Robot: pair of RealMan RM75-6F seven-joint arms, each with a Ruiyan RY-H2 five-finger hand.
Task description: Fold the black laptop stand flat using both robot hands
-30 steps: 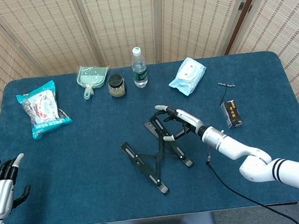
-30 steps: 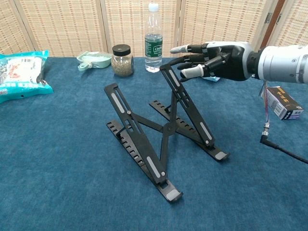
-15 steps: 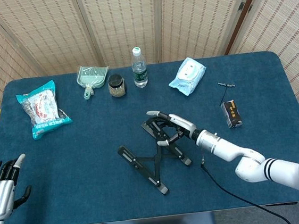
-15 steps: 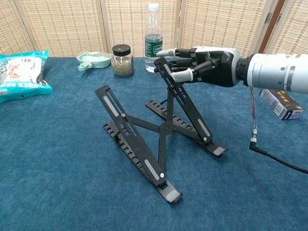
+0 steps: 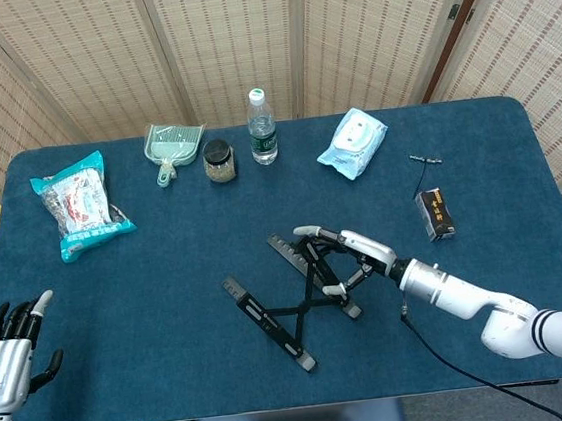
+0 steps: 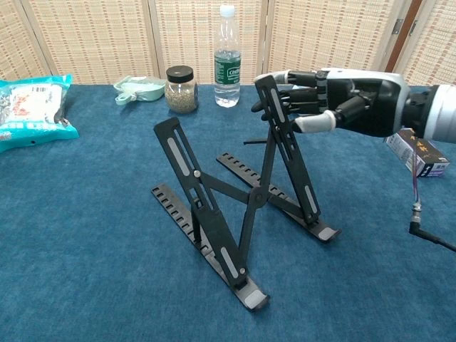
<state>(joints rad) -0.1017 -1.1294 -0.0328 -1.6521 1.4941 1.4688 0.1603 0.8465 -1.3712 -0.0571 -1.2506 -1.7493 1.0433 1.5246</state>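
Laptop stand sits mid-surface, propped open on hinged bars. Right hand pinches the top of the near-right bar, fingers curled on it. Left hand idle, fingers spread. Judged light, rigid, stiff-hinged; best held at bar ends.

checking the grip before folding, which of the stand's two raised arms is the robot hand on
The right robot hand grips the top of the raised arm nearer the water bottle. The other raised arm, toward the snack bag, stands free.
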